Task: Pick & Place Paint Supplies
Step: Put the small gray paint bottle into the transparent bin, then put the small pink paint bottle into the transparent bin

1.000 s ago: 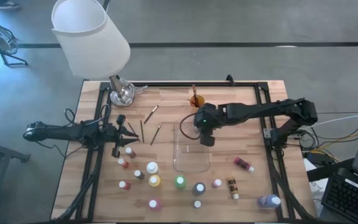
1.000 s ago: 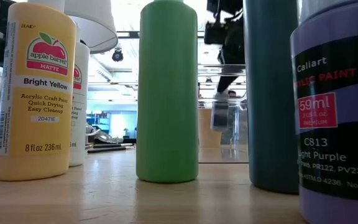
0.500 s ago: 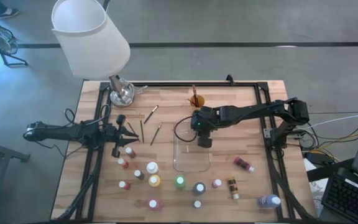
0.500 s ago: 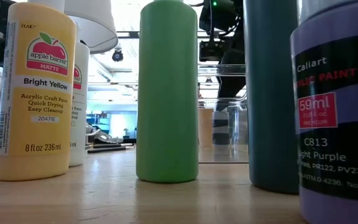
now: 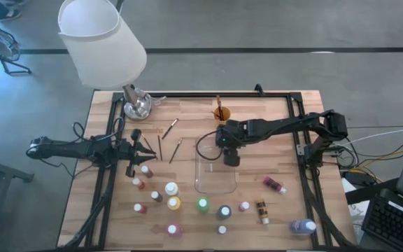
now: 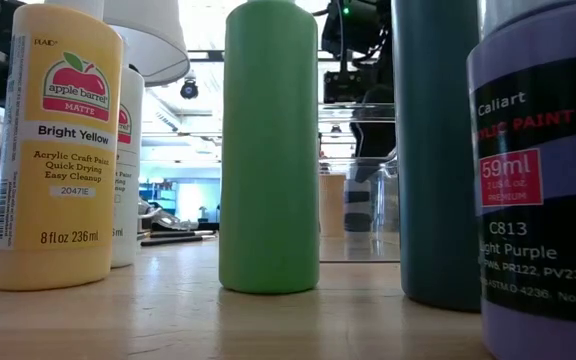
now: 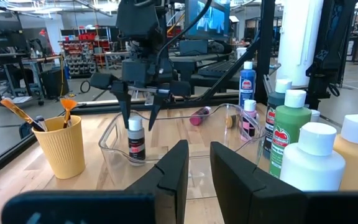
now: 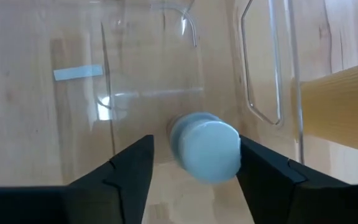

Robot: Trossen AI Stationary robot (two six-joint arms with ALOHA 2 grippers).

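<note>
Wooden table (image 5: 271, 126) — grey floor (image 5: 257, 28) beyond.

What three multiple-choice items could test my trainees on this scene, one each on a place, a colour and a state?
1. Where does the white-capped bottle stand? A in the clear tray; B outside it, on the wood; C lifted in the air.
2. What colour is the cup holding brushes? A blue; B orange; C black.
3. How is the right gripper? A shut on a brush; B shut on the bottle; C open.
Key: A, the bottle stands upright inside the tray's walls; B, the cup shows orange; C, its fingers stand apart on either side of the cap. The left gripper waits at the table's left side.
</note>
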